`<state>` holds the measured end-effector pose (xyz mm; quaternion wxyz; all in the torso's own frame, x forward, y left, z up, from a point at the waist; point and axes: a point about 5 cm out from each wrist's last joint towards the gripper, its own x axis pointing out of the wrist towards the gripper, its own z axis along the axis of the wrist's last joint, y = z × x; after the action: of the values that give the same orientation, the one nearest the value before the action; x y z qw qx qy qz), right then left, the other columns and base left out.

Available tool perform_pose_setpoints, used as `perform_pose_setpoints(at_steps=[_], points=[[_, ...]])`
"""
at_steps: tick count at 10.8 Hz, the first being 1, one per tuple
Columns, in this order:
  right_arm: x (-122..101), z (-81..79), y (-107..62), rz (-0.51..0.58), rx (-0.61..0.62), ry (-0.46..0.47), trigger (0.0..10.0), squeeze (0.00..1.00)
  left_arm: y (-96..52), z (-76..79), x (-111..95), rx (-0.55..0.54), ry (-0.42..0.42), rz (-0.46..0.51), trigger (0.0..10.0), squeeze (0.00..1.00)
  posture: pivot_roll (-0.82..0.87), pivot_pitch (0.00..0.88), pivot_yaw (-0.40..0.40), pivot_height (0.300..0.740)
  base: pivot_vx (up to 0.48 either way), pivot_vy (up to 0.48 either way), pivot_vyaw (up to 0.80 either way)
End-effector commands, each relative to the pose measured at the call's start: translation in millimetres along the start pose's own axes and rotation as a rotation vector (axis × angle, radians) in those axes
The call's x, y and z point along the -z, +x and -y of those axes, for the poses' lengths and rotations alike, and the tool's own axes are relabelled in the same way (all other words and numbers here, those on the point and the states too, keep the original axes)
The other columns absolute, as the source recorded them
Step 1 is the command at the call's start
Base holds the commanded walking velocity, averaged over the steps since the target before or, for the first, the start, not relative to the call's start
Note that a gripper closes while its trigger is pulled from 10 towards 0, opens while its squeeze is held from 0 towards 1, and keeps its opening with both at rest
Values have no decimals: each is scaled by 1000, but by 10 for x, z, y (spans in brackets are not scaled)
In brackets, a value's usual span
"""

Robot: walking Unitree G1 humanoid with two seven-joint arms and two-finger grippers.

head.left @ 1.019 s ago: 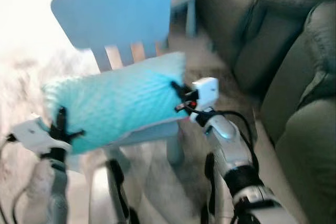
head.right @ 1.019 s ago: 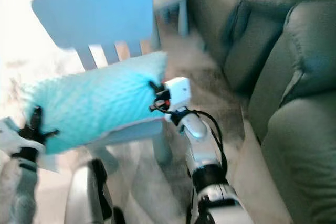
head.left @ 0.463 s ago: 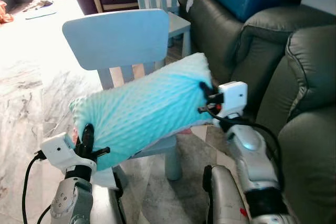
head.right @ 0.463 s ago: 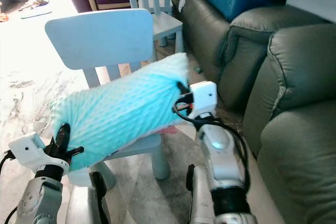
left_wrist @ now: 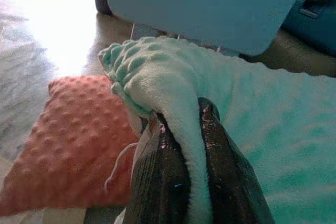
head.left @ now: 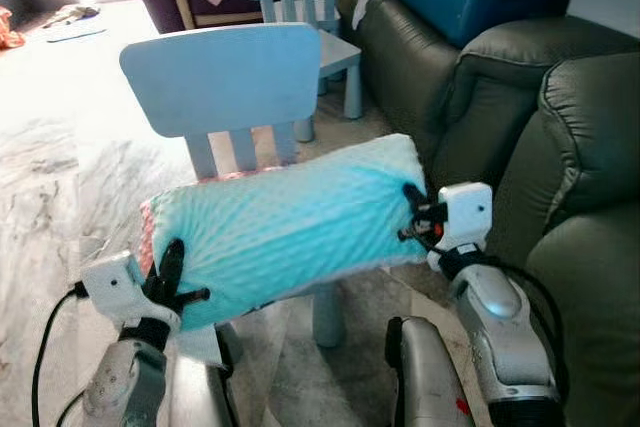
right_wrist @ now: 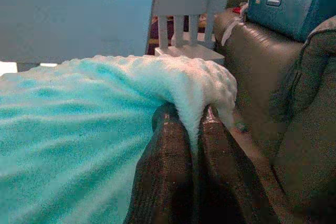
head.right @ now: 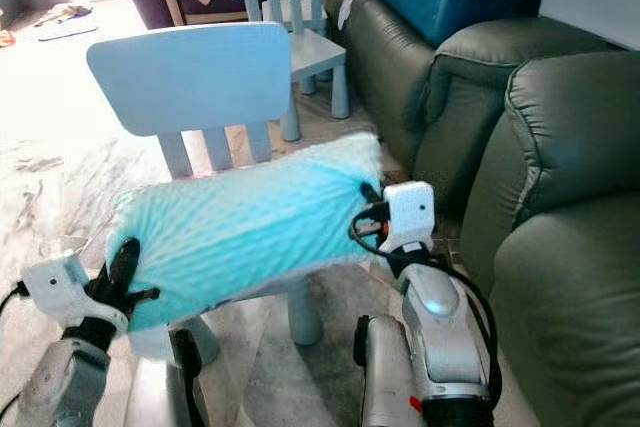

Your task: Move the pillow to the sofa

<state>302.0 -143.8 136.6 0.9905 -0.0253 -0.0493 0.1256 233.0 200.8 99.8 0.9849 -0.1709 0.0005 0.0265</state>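
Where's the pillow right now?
In the eye views the pillow hangs between both grippers, left and right, over the blue chair, sofa to its right.

Pillow (head.left: 285, 227): turquoise, dimpled plush, oblong. Held off the chair seat, long axis roughly level, right end tilted slightly up. Each end is pinched into a fold. Sofa (head.left: 560, 147): dark grey-green leather, padded arms, seen just right of the pillow.

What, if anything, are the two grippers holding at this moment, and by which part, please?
Both hold the turquoise pillow: the left gripper pinches its left end corner, the right gripper its right end edge.
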Motion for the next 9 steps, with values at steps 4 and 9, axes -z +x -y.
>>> perform_pose_setpoints(at_steps=[4, 9], points=[[-183, 10, 29, 43, 21, 4, 0, 0, 9, -40, -46, -14, 1, 7, 0, 0, -172, 0, 44, 465, 0, 0, 0], [-192, -45, 50, 44, 6, 19, 0, 0, -8, 5, -14, 3, -13, -6, 0, 0, -168, 0, 46, 465, 0, 0, 0]])
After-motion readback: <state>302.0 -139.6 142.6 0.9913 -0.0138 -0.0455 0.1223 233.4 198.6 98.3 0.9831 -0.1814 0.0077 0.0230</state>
